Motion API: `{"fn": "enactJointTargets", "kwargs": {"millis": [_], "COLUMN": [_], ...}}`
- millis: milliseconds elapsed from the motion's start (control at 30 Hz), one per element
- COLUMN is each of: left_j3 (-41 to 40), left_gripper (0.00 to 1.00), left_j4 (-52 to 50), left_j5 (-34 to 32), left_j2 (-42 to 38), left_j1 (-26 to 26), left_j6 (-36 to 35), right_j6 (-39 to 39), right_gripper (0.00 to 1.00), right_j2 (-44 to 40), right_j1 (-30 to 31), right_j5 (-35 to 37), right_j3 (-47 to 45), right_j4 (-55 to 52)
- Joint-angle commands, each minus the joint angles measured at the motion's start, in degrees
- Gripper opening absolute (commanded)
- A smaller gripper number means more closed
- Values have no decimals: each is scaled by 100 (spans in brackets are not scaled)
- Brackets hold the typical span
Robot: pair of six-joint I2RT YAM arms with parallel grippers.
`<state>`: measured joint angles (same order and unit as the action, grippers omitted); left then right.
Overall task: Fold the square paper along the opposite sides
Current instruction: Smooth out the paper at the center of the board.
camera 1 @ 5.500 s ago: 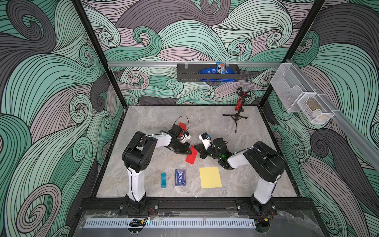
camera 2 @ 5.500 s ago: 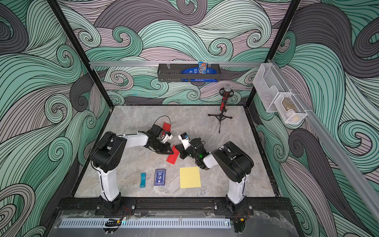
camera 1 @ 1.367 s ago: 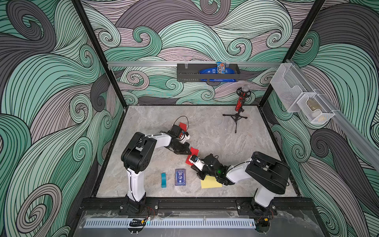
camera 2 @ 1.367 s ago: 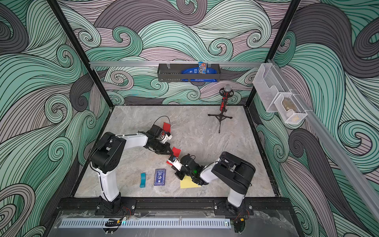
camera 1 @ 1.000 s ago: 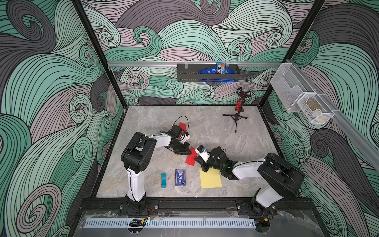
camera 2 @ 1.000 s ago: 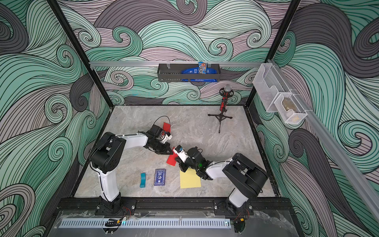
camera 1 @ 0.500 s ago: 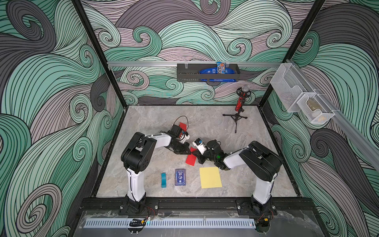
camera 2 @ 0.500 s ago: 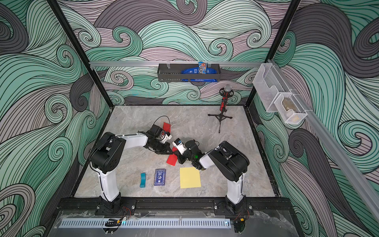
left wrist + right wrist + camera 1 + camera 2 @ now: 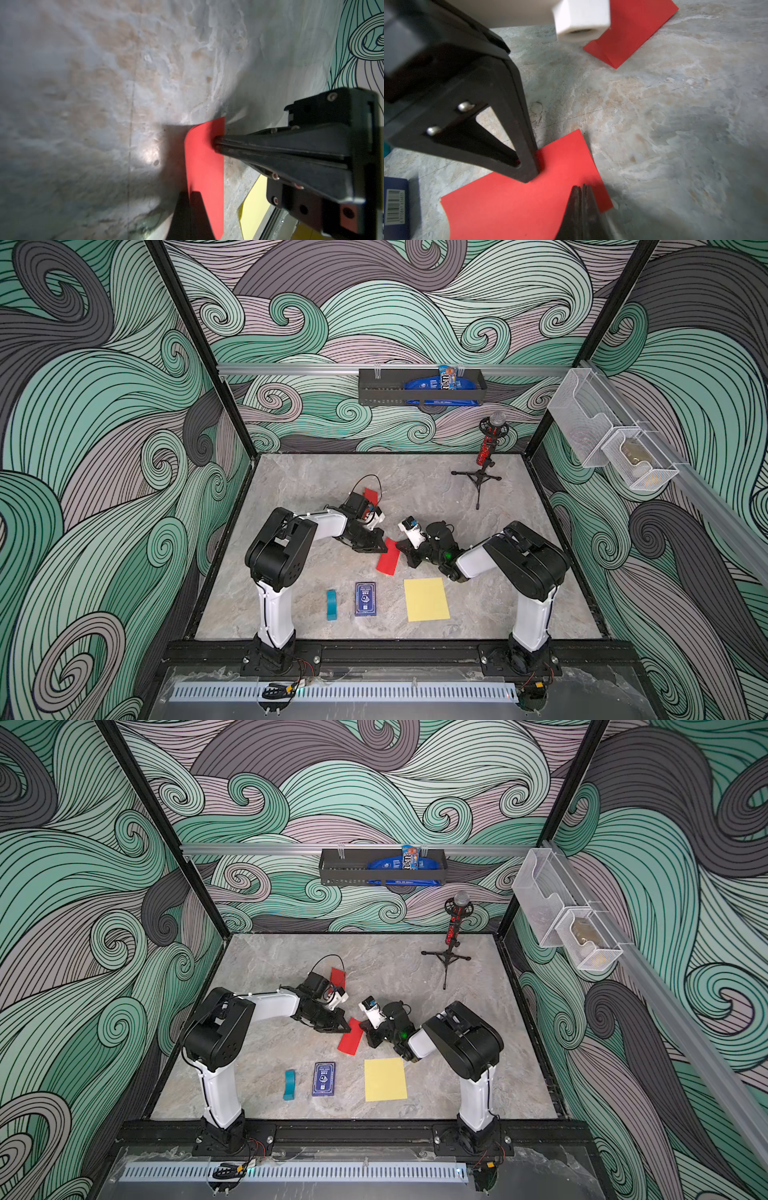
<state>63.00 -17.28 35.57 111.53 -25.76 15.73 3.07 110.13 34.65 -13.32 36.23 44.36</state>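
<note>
The red paper (image 9: 388, 556) lies folded into a narrow strip in the middle of the table, seen in both top views (image 9: 351, 1036). My left gripper (image 9: 381, 546) is shut, its tip down on the strip's far end by the curved folded edge (image 9: 192, 197). My right gripper (image 9: 401, 548) is shut too, its tip pressing on the same end from the opposite side (image 9: 582, 191). In the right wrist view the left fingers (image 9: 517, 145) stand on the red paper (image 9: 508, 197). In the left wrist view the right fingers (image 9: 249, 145) meet the red paper (image 9: 204, 162).
A flat yellow square paper (image 9: 427, 599) lies near the front, with a blue card box (image 9: 365, 598) and a teal piece (image 9: 331, 604) to its left. A second folded red paper (image 9: 371, 495) lies behind the left wrist. A microphone tripod (image 9: 484, 464) stands at the back right.
My right gripper slid toward the front along the red strip, reaching over the yellow paper, then came back to the strip's far end. The left gripper stayed pressed in place.
</note>
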Motion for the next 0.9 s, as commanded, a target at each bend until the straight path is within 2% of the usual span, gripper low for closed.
{"fn": "enactJointTargets", "kwargs": {"millis": [0,233,400,633,867], "left_j3": [-150,-155,-113,-113,-109], "left_gripper": [0,0,0,0,0], "left_j4": [-250,-240,-241,-241,-250], "left_j5": [-520,-543,-552,-578,-622], "left_j2": [45,59,132,189,219], "left_j1": [32,35,38,67,89], "left_j6": [9,18,29,52,61], "right_j6": [70,36,-316,-417,-537], "right_gripper": [0,0,0,0,0], "right_j2": [128,-151,-833,-449,-636], "right_j1": [-146,-250,314,731,965], "right_j5": [251,51,182,388,637], "right_j3": [-140,3,-176,-361,-754], "right_j4": [-134,-462,-287,-515,-914]}}
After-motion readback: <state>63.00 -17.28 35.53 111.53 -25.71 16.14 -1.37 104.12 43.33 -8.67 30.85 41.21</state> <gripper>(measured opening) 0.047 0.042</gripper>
